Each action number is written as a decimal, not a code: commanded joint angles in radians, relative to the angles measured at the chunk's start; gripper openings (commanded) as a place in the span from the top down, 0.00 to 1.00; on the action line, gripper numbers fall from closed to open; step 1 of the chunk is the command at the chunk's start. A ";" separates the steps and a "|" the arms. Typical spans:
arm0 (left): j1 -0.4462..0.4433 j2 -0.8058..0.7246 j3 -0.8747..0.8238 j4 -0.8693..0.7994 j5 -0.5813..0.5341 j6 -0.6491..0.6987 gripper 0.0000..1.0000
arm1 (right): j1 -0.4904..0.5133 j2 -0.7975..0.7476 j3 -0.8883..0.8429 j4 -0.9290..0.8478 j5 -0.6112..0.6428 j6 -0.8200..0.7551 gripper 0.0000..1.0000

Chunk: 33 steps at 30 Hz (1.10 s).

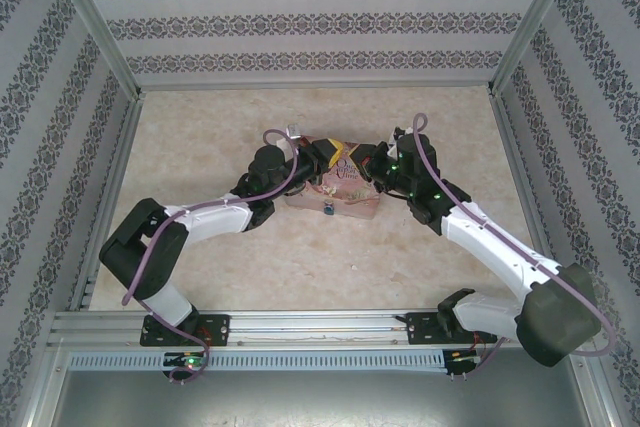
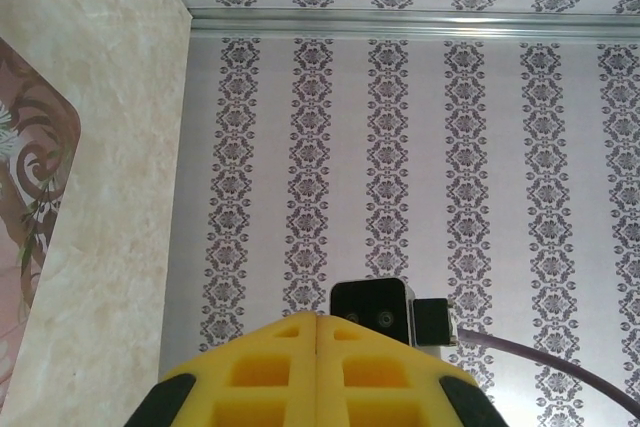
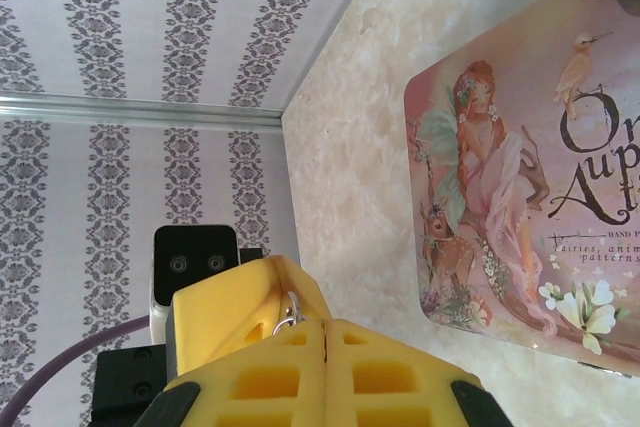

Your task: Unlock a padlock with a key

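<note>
The tiny blue padlock (image 1: 329, 210) hangs at the front edge of the pink illustrated tin box (image 1: 350, 202). Both grippers meet tip to tip above that box. My left gripper (image 1: 328, 157) is shut, its yellow jaws pressed together (image 2: 316, 317). My right gripper (image 1: 362, 160) is shut too (image 3: 328, 322). A silver key ring (image 3: 291, 307) sticks out where the left gripper's yellow fingers (image 3: 220, 297) meet my right fingertips. The key's blade is hidden in the foam.
The tin box (image 3: 520, 177) lies mid-table on the beige marbled surface (image 1: 200, 247). Patterned walls and a metal frame (image 1: 100, 207) close the table in on three sides. The right wrist's camera housing (image 2: 370, 312) sits just beyond my left fingertips.
</note>
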 commanded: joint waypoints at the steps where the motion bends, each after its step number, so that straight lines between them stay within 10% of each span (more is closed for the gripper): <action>1: -0.010 -0.047 -0.011 -0.031 -0.012 0.046 1.00 | -0.011 -0.034 -0.021 0.006 -0.007 -0.034 1.00; 16: 0.070 -0.248 0.068 -0.402 0.192 0.508 1.00 | -0.253 -0.182 -0.070 0.082 -0.410 -0.320 0.38; 24: 0.123 -0.325 0.159 -0.579 0.430 0.742 1.00 | -0.269 -0.153 -0.029 0.190 -0.720 -0.411 0.34; 33: 0.135 -0.310 0.252 -0.684 0.623 0.818 1.00 | -0.165 -0.141 0.015 0.228 -0.780 -0.494 0.37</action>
